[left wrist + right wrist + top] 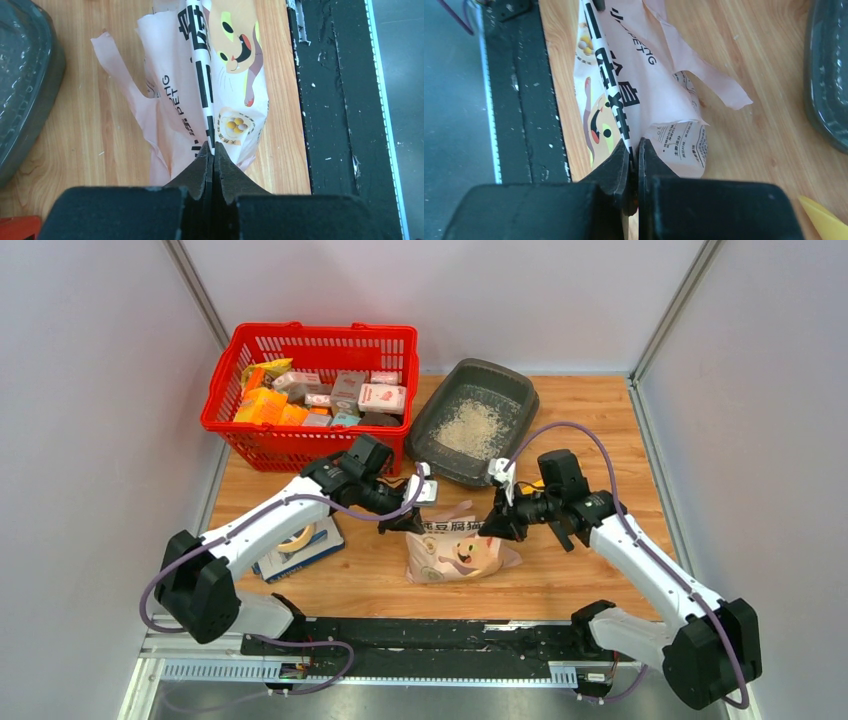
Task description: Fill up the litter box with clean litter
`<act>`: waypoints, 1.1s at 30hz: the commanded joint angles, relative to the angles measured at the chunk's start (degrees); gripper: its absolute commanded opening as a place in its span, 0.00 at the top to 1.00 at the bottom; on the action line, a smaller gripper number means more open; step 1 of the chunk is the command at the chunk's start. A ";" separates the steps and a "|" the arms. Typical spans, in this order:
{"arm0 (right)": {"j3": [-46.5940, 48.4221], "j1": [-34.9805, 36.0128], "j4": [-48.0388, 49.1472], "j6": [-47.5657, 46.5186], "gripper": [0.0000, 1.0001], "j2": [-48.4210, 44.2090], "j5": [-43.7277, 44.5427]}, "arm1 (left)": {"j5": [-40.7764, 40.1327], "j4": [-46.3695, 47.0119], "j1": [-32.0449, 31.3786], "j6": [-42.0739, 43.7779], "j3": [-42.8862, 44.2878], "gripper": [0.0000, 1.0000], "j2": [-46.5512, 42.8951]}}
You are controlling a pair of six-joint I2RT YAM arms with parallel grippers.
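Observation:
The dark grey litter box (515, 392) sits at the back of the table, tilted against the red basket side, with a patch of pale litter (470, 426) on its floor. In front of it stands the pink-beige litter bag (455, 550) with a cartoon cat. My left gripper (410, 523) is shut on the bag's top edge (203, 95) at its left end. On the same edge's right end, my right gripper (497, 525) is shut too, pinching the printed strip (616, 100). A torn flap (704, 80) hangs off the bag's top.
A red mesh basket (232, 410) full of small packets stands at the back left. A tape roll on a flat box (300, 545) lies under the left arm. A yellow scoop tip (824, 222) lies near the right wrist. The black rail (440, 635) runs along the near edge.

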 commanded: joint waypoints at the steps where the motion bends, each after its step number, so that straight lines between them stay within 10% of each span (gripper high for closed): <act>1: 2.96 -3.07 8.07 8.84 1.00 -0.81 -3.39 | -2.47 -17.50 5.69 3.68 -1.99 1.00 -5.54; 5: 3.04 -2.46 14.59 12.02 1.00 2.44 -4.54 | -4.23 -20.94 6.67 4.41 -2.87 0.89 -9.13; 9: 4.80 -0.53 15.04 10.97 1.00 5.43 -5.07 | -3.18 -2.65 6.41 -5.59 -5.42 0.45 -14.85; 12: 6.02 0.44 14.43 9.74 1.00 7.80 -5.69 | -5.10 12.92 4.04 -15.45 -7.18 0.37 -14.78; 26: 9.45 0.88 11.36 6.06 1.00 9.83 -5.69 | -8.28 23.62 -6.60 -16.26 5.12 0.39 7.18; 33: 13.41 0.62 5.11 3.06 1.00 12.38 -5.16 | 2.00 15.11 -6.60 -11.95 8.91 0.90 11.86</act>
